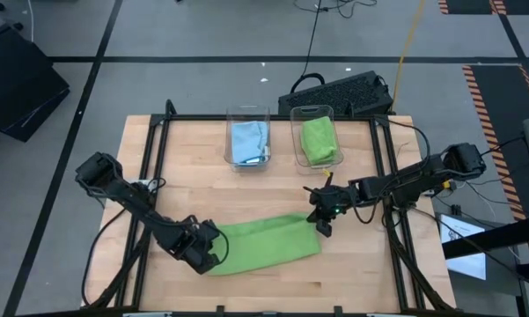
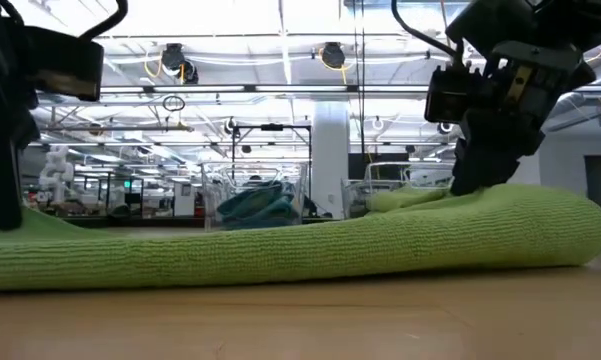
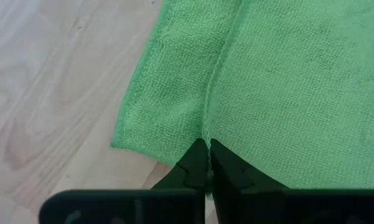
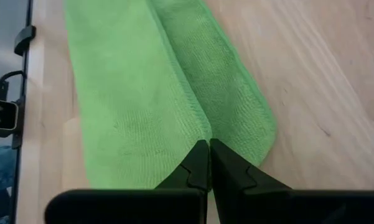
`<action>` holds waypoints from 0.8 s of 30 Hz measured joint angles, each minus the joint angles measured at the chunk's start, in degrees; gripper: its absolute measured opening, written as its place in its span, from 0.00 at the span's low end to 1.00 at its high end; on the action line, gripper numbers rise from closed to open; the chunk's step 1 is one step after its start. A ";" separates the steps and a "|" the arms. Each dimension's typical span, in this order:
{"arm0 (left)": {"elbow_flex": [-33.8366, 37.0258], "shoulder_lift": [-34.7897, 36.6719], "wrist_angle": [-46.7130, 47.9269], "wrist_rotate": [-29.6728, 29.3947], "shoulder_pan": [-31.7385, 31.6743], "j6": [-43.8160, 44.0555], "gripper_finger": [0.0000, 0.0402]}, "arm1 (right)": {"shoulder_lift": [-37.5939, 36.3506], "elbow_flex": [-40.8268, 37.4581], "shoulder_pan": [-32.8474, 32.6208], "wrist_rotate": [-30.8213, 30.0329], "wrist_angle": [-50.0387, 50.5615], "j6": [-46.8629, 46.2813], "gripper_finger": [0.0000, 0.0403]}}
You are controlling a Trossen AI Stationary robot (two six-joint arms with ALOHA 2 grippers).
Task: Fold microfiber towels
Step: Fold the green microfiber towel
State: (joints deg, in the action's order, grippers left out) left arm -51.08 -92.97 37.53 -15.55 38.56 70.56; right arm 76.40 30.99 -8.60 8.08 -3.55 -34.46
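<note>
Behind the green towel [image 1: 264,243] — two clear bins [image 1: 248,138] holding cloths.

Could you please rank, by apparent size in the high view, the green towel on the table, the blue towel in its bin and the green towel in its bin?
1. Green towel on the table.
2. Blue towel and binned green towel: alike.

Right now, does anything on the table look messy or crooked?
A little. The green towel on the wooden table lies slanted, not square to the table's edges, and one folded layer does not line up with the one under it. The left gripper and right gripper pinch its two ends. Nothing looks spilled or broken.
</note>
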 joint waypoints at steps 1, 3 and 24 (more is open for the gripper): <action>0.29 0.00 -0.42 0.06 -0.05 -0.02 0.03 | 0.00 -0.11 0.00 -0.58 0.00 0.00 0.00; 0.41 0.00 -0.48 0.21 -0.08 0.15 0.03 | 0.01 -0.16 0.03 -1.02 -0.14 0.01 0.00; 3.45 6.14 1.90 -3.98 0.30 1.82 0.01 | 0.02 -0.16 2.29 -2.48 -1.78 1.15 0.00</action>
State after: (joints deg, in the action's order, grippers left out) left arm -47.63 -86.83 39.42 -19.53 38.85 72.38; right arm 76.42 30.83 -6.30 5.60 -5.33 -33.31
